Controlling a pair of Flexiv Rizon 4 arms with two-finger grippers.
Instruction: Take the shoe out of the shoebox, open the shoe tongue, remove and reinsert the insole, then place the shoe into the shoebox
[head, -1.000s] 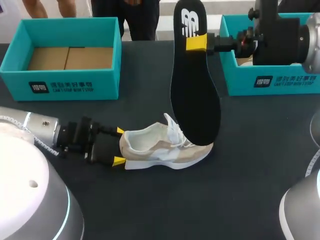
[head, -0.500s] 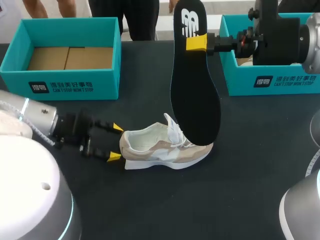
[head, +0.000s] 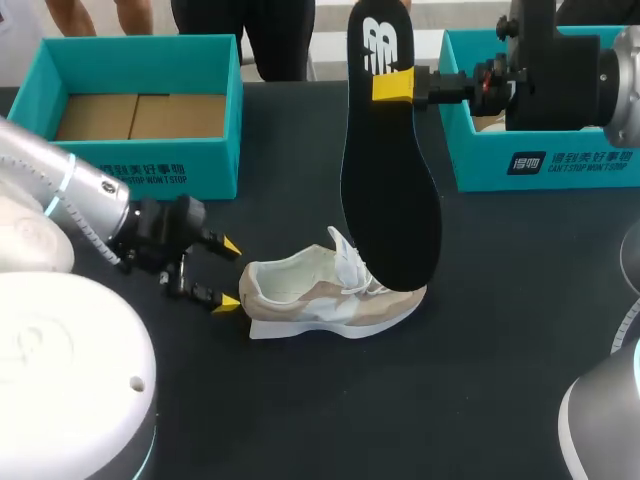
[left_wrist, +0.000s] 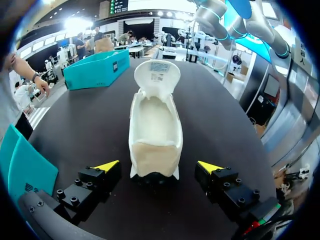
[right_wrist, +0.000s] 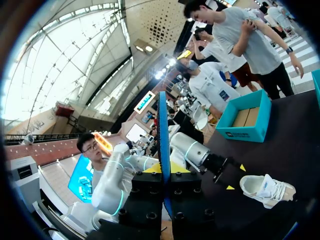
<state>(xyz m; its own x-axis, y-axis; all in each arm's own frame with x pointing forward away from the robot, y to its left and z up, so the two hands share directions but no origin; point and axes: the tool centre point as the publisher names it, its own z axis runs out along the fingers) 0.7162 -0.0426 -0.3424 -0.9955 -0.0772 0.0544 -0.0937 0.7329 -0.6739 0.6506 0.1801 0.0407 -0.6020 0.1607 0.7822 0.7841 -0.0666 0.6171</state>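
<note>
A white and beige shoe (head: 320, 296) stands on its sole on the black table, toe to the right. In the left wrist view its heel (left_wrist: 154, 165) sits just ahead of my left gripper (left_wrist: 158, 168), which is open with neither finger touching it. In the head view the left gripper (head: 229, 272) is at the shoe's heel end. My right gripper (head: 392, 85) is shut on the heel end of a black insole (head: 390, 200), which hangs upright with its toe by the shoe's tongue. The right wrist view shows the insole (right_wrist: 163, 125) edge-on between its fingers.
An open teal shoebox (head: 130, 160) stands at the back left, with a cardboard floor. A second teal box (head: 560, 165) stands at the back right, behind my right arm. The black table (head: 480, 360) stretches in front of the shoe.
My left gripper has drawn back a little from the shoe's heel and turned as the arm swung up and left. The right gripper and the insole have stayed still.
</note>
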